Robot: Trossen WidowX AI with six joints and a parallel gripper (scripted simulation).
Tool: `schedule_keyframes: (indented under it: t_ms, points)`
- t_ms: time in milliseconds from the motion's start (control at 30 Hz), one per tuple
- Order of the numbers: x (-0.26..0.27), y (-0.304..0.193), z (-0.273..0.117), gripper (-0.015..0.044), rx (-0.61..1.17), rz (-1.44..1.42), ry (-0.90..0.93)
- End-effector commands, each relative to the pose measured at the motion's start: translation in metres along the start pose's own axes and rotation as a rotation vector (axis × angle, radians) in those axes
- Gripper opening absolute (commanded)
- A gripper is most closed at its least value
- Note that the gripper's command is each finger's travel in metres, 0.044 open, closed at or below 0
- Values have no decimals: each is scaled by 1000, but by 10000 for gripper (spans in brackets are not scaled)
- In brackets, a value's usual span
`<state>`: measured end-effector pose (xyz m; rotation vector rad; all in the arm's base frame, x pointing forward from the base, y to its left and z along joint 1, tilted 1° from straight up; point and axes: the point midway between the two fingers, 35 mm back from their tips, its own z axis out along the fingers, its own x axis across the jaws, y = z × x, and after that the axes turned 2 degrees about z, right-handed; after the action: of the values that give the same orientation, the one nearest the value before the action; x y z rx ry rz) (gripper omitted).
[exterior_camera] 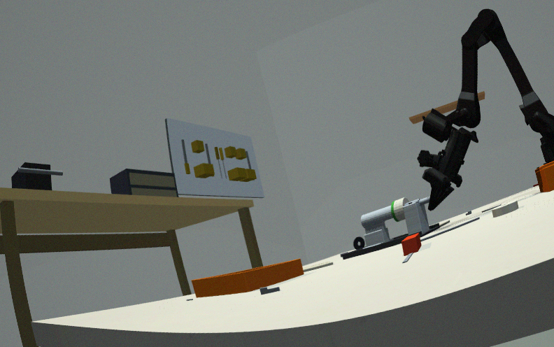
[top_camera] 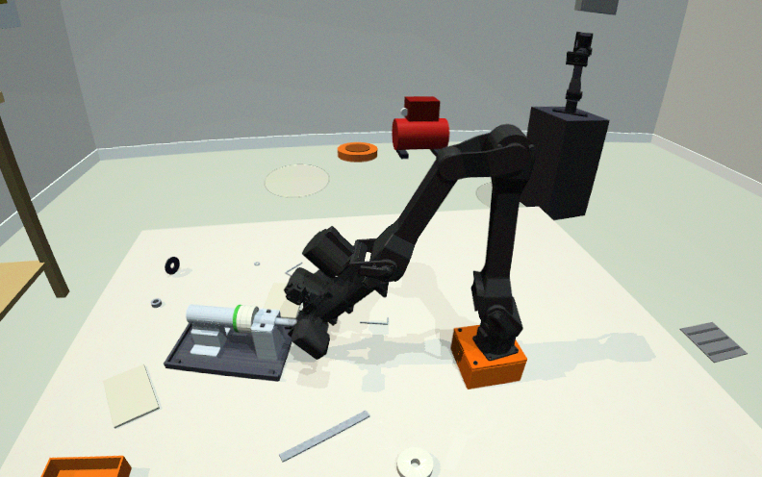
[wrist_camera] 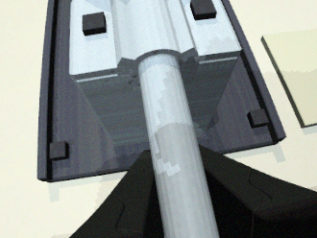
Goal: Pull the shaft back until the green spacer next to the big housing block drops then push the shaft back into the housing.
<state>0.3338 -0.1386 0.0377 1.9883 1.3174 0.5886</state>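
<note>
The thin grey shaft (top_camera: 285, 321) (exterior_camera: 424, 200) (wrist_camera: 168, 106) sticks out of the support block (top_camera: 265, 337) (exterior_camera: 416, 218) (wrist_camera: 96, 53). On its other side, the green spacer (top_camera: 235, 317) (exterior_camera: 392, 210) sits upright against the big light-grey housing (top_camera: 208, 314) (exterior_camera: 375, 217). Cream spacers (top_camera: 247, 317) (exterior_camera: 401, 208) fill the space between green spacer and support block; their separate edges are hard to tell. My gripper (top_camera: 297, 322) (exterior_camera: 432, 200) (wrist_camera: 170, 156) is shut on the shaft's protruding part, a short way from the support block. The shaft inside the spacers is hidden.
The fixture stands on a dark base plate (top_camera: 236, 368) (wrist_camera: 72, 125). Around it lie a black ring (top_camera: 167, 265), a grey nut (top_camera: 156, 302), a cream panel (top_camera: 132, 395) (wrist_camera: 295, 72), a steel bar (top_camera: 326, 436), a white disc (top_camera: 406, 464), an orange tray (exterior_camera: 249, 278) and a red block (exterior_camera: 410, 244).
</note>
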Motion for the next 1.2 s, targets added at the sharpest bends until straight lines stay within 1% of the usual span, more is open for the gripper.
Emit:
schedule_keyframes:
  t_ms: [0, 1167]
  points:
    - [0, -1, 0, 0, 1, 3, 2]
    - [0, -3, -3, 0, 1, 3, 2]
